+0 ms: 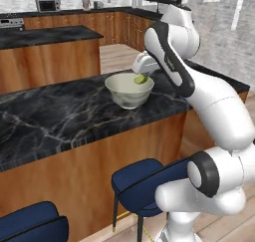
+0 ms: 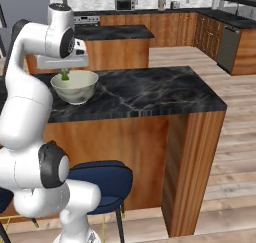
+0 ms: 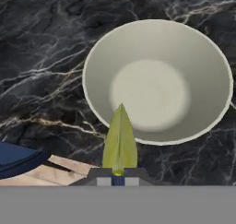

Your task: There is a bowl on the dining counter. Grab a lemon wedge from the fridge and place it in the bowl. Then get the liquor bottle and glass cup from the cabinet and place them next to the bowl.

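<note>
Yellow-green lemon wedge [image 3: 120, 140] pinched in the tool [image 3: 118, 176] above bowl [image 3: 203, 48], fingertips mostly hidden beneath it.

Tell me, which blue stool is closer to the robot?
The blue stool right beside the robot's white base, under the counter below the bowl. The other stool sits further left, at the picture's corner.

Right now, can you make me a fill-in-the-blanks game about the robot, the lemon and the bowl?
1. The gripper is pinching a yellow-green ____ wedge.
2. The wedge hangs above the rim of the white ____ on the dining counter.
3. The inside of the bowl is ____; nothing lies in it yet.
4. The stools beside the counter have ____ seats.

Missing words: lemon; bowl; empty; blue
</note>
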{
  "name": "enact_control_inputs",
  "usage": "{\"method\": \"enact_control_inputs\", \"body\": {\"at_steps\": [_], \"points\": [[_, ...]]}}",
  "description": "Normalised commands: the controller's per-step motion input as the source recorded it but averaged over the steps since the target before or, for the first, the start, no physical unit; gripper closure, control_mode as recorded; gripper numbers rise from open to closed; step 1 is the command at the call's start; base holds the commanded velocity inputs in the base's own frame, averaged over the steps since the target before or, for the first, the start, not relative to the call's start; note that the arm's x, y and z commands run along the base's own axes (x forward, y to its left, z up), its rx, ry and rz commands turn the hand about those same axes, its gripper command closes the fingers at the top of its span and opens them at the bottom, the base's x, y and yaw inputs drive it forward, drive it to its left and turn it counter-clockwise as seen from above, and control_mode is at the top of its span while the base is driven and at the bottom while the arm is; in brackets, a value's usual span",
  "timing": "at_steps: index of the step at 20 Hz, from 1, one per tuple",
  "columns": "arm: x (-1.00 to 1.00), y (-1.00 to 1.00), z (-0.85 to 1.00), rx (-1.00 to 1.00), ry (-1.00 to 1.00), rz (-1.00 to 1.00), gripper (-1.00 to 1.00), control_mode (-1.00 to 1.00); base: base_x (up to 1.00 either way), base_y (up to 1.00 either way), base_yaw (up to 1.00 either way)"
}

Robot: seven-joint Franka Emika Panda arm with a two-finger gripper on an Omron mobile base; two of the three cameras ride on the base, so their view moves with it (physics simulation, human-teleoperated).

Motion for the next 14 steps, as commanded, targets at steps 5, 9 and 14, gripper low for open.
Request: {"method": "enact_control_inputs", "body": {"at_steps": [5,9,14], "points": [[0.59,0.00,-0.15,-0.08,0.14,-0.03,1.00,-1.00,0.00,0.00,0.00],[0.59,0.01,-0.18,-0.07,0.13,-0.04,1.00,-1.00,0.00,0.00,0.00],[0.43,0.08,-0.20,-0.06,0.11,-0.02,1.00,-1.00,0.00,0.00,0.00]]}}
